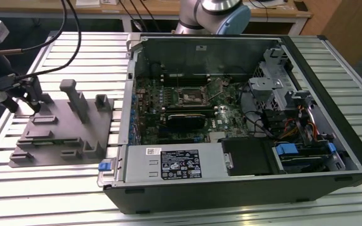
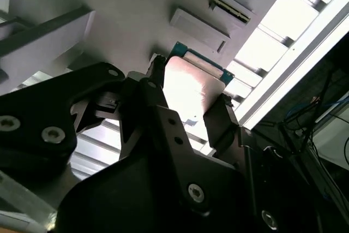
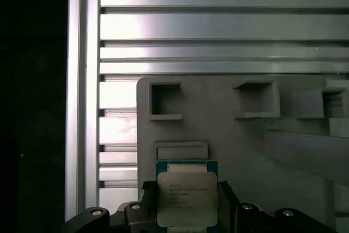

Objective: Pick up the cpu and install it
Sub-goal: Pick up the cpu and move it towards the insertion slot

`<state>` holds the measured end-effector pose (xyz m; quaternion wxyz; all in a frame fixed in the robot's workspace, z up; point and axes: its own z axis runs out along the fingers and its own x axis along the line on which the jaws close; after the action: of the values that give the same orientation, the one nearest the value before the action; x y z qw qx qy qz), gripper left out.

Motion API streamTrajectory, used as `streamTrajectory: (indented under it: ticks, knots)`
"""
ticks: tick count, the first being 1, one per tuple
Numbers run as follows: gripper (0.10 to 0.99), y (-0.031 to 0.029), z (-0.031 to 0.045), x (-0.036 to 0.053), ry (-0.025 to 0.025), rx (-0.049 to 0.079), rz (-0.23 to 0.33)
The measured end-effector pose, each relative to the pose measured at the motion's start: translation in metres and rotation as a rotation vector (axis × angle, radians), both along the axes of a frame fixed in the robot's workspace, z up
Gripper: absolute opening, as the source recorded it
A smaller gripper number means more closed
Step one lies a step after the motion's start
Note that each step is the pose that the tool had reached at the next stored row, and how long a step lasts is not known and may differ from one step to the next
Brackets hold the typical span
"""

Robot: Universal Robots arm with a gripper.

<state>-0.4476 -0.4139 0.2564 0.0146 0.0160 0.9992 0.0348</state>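
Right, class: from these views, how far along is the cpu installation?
Done: the pincer is at the cpu, over the grey fixture plate. In hand: the pickup; I cannot tell whether the cpu is gripped. Left: the install, since the cpu is nowhere near the motherboard socket inside the open case.

The exterior view looked down from well back over the slatted table (image 1: 332, 52), taking in the computer case (image 1: 231, 197) and, at the exterior view's left, the fixture plate (image 1: 55, 127) under the gripper (image 1: 24, 106). The first wrist view faced straight down, close above that plate (image 3: 229, 145). The second wrist view peered obliquely past the fingers (image 2: 221, 118) from nearer, and both wrist views shared the cpu (image 3: 187, 197) (image 2: 188, 88) between them.
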Motion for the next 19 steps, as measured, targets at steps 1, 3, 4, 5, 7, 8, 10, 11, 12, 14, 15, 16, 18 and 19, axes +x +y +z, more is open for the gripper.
streamTrajectory:
  ticks: [1, 3, 4, 5, 7, 8, 10, 11, 12, 14, 15, 16, 18, 19]
  knots:
    - [0.537, 0.0000, 0.0031, 0.0000, 0.0001, 0.000, 0.000]
    - [0.537, 0.0000, 0.0094, 0.0000, 0.0001, 0.000, 0.000]
    - [0.537, 0.0000, 0.0125, 0.0000, 0.0001, 0.000, 0.000]
    - [0.537, 0.0000, 0.0158, 0.0000, 0.0001, 0.000, 0.000]
    - [0.537, 0.0000, 0.0217, 0.0000, 0.0001, 0.000, 0.000]
    - [0.537, 0.0000, 0.0247, 0.0000, 0.0000, 0.000, 0.000]
    - [0.537, 0.0000, 0.0312, 0.0000, 0.0001, 0.000, 0.000]
    - [0.537, 0.0000, 0.0343, 0.0000, 0.0002, 0.000, 0.000]
    - [0.537, 0.0000, 0.0373, 0.0000, 0.0001, 0.000, 0.000]
    - [0.537, 0.0000, 0.0434, 0.0000, 0.0001, 0.000, 0.000]
    - [0.537, 0.0000, 0.0465, 0.0000, 0.0001, 0.000, 0.000]
    - [0.537, 0.0000, 0.0497, 0.0000, 0.0001, 0.000, 0.000]
    - [0.537, 0.0000, 0.0563, 0.0000, 0.0001, 0.000, 0.000]
    - [0.537, 0.0000, 0.0596, 0.0000, 0.0001, 0.000, 0.000]
